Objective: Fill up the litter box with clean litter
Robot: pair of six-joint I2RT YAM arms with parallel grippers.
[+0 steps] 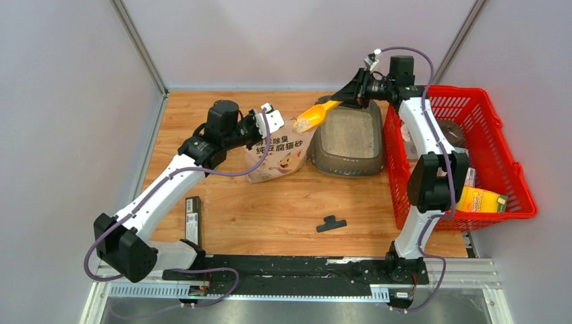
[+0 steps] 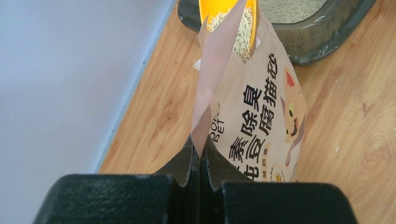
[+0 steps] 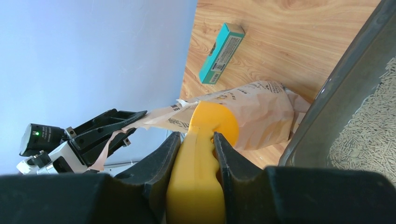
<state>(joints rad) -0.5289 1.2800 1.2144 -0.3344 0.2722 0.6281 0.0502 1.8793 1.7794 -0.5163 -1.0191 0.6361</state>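
Right tool point(image 3: 196, 140) pinching the yellow scoop point(image 1: 311, 118) handle, left tool point(image 2: 201, 156) clamped on the bag point(image 1: 280, 155) top edge, scoop heaped with pale beige litter point(image 2: 243, 32) pellets over the bag mouth, more lining the grey litter box point(image 1: 347, 167) between bag and red basket point(image 1: 499, 175), open room on the table point(image 1: 270, 209) nearer the arms

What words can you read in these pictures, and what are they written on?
"除臭" on the litter bag.
"豆腐猫砂" on the same bag, on the next line.
The smaller print on the bag is too small to read.
Teal box: the label is too small to read.
Yellow box in the red basket: the print is too blurred to read.
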